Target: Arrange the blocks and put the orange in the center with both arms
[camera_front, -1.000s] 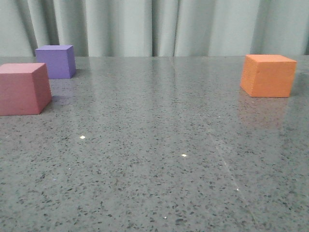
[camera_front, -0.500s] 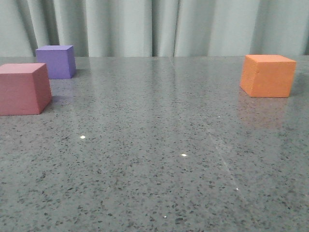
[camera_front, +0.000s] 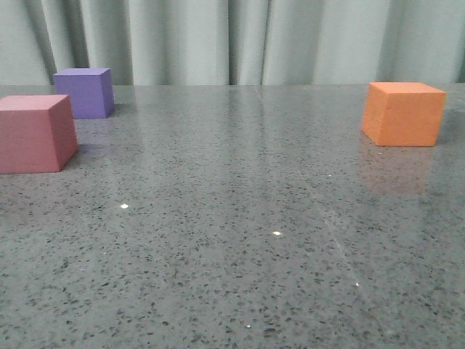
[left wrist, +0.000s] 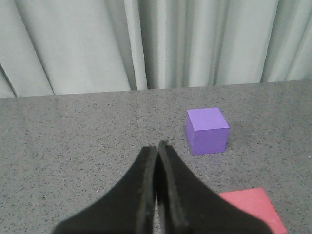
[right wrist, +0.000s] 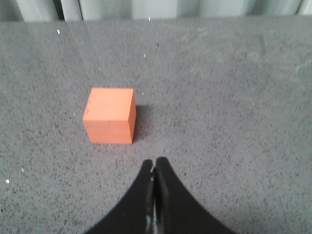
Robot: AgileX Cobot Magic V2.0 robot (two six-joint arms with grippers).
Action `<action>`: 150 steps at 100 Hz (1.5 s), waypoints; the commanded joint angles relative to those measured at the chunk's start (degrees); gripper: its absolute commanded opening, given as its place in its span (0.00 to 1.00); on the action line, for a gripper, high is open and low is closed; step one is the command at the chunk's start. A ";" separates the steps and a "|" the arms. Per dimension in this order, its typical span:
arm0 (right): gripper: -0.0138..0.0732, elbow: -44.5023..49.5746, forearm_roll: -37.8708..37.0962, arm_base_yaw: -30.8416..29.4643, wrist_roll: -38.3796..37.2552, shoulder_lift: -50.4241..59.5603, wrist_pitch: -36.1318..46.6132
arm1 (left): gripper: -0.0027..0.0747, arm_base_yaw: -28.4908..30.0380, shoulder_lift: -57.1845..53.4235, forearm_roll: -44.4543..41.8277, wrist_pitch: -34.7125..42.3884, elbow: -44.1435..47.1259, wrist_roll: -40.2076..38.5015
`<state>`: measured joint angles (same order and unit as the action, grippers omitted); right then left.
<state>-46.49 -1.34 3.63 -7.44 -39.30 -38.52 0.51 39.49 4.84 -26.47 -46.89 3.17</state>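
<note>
The orange cube point(camera_front: 404, 113) sits at the far right of the grey speckled table point(camera_front: 232, 240). The pink-red cube point(camera_front: 35, 134) sits at the left edge, with the purple cube point(camera_front: 85, 92) just behind it. No arm shows in the front view. In the left wrist view my left gripper point(left wrist: 157, 146) is shut and empty, above the table, short of the purple cube point(left wrist: 207, 130) and beside the pink-red cube point(left wrist: 253, 208). In the right wrist view my right gripper point(right wrist: 154, 163) is shut and empty, a little short of the orange cube point(right wrist: 110, 115).
A pale grey-green curtain point(camera_front: 232, 40) hangs behind the table's far edge. It also shows in the left wrist view point(left wrist: 146, 44).
</note>
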 commanded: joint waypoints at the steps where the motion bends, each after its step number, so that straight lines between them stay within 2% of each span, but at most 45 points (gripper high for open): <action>1: 0.07 -2.64 0.60 -0.27 0.54 -1.89 2.12 | 0.14 0.04 1.64 1.60 3.53 -2.93 -0.19; 7: 0.15 -2.64 1.34 -0.27 0.54 -2.49 2.17 | 0.26 0.04 2.09 1.61 3.53 -3.20 -0.19; 14: 0.30 -2.64 1.34 -0.27 0.54 -2.55 2.17 | 0.43 0.04 2.20 1.61 3.53 -3.30 -0.19; 25: 0.59 -2.64 1.34 -0.27 0.54 -2.55 2.31 | 0.70 0.04 2.20 1.76 3.53 -3.30 -0.19; 33: 0.78 -2.64 1.34 -0.27 0.54 -2.55 2.20 | 0.85 0.04 2.20 2.50 3.53 -3.30 -0.19; 39: 0.87 -2.64 1.34 -0.27 0.54 -2.55 2.06 | 0.91 0.04 2.20 3.00 3.53 -3.30 -0.19; 47: 0.84 -2.64 1.34 -0.27 0.54 -2.55 1.69 | 0.92 0.04 2.20 3.10 3.43 -3.30 -0.19; 86: 0.84 -4.40 1.34 -0.27 0.45 -3.45 4.54 | 0.92 0.04 2.20 3.10 4.19 -3.30 -0.19; 112: 0.84 -17.63 4.15 0.17 0.45 -16.53 -6.82 | 0.92 0.04 2.20 3.10 4.36 -3.30 -0.19; 136: 0.84 -31.94 5.32 4.79 0.31 -31.68 -16.65 | 0.92 0.04 2.20 3.10 4.36 -3.30 -0.19; 150: 0.84 -40.39 5.46 6.38 -2.33 -40.84 -23.46 | 0.92 0.04 2.20 3.10 4.36 -3.30 -0.19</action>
<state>-80.85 3.75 9.41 -8.47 -76.97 -60.42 0.51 41.61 7.26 -27.15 -48.00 3.17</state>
